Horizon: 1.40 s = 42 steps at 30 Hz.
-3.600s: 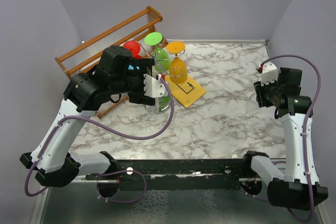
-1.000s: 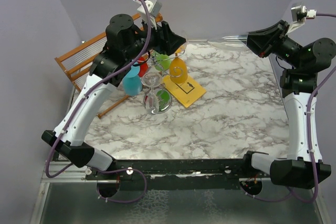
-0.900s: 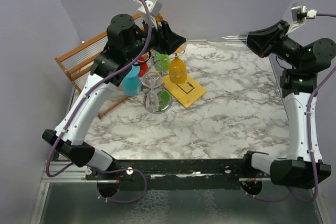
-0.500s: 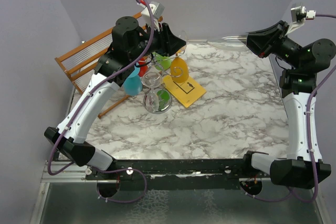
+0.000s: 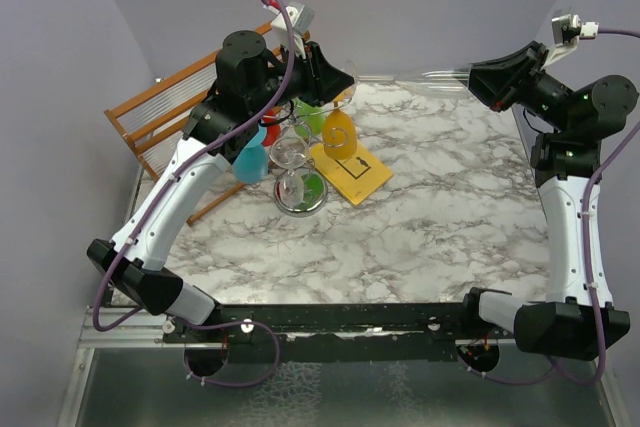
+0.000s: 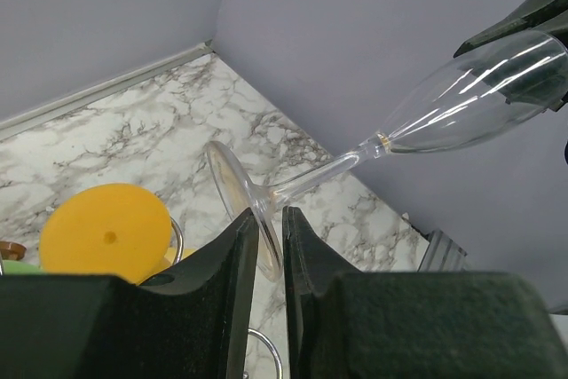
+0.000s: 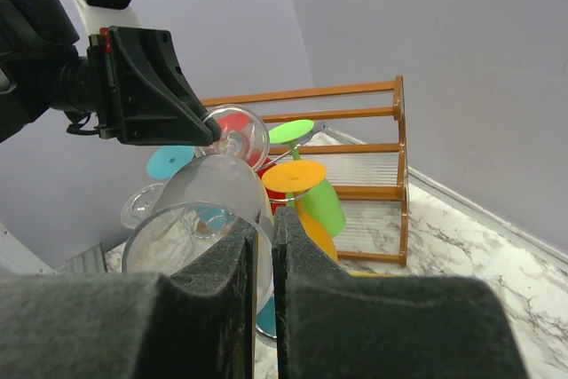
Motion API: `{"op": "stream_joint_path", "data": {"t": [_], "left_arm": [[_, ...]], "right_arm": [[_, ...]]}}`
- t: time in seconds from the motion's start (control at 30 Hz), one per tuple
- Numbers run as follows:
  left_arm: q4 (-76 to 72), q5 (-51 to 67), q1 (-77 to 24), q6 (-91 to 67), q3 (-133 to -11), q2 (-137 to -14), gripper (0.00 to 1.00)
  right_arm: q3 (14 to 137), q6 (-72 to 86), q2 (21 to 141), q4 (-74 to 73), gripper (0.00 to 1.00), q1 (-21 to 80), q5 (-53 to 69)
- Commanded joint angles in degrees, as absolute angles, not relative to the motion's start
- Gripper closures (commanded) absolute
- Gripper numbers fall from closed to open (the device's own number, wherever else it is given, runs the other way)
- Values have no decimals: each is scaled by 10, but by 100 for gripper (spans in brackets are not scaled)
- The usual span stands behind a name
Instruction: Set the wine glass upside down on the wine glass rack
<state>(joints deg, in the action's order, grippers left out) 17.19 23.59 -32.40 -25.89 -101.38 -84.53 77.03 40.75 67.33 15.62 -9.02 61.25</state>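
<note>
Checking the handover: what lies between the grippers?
The clear wine glass: bowl at the right gripper, foot at the left gripper; left wrist view shows it.

I'm looking at a white marble-patterned table with grey veins, the wire wine glass rack standing on its round shiny base at back left, a yellow card flat just beside it, a brown wooden slatted rack behind

1. The wine glass is a clear slim flute, about level in the air over the 12 o'clock edge of the table. The right gripper pinches its bowl rim, and its foot sits between the jaws of the left gripper.
2. The wine glass rack, silver wire with a round shiny base, stands upright toward 10 o'clock.
</note>
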Motion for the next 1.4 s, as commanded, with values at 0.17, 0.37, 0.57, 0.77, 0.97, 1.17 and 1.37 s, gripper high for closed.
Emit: {"op": "stream_joint_path", "data": {"t": [0.17, 0.37, 0.57, 0.77, 0.97, 1.17, 1.37], "left_arm": [[151, 256, -323, -267, -1005, -849, 78], [151, 256, -323, -261, -1004, -846, 90], [154, 236, -323, -208, -1006, -834, 100], [164, 207, -316, -165, -1015, -820, 100], [169, 187, -305, -122, -1022, -807, 100], [184, 150, -299, -69, -1036, -797, 100], [211, 119, -292, -29, -1068, -788, 100]], "right_arm": [[767, 419, 662, 188, 99, -91, 620], [762, 410, 660, 186, 98, -91, 617], [759, 385, 659, 173, 84, -91, 612], [766, 321, 655, 111, 65, -91, 604], [780, 256, 647, 46, 51, -91, 600], [811, 172, 641, -29, 41, -91, 589], [844, 67, 639, -120, 33, -91, 536]]}}
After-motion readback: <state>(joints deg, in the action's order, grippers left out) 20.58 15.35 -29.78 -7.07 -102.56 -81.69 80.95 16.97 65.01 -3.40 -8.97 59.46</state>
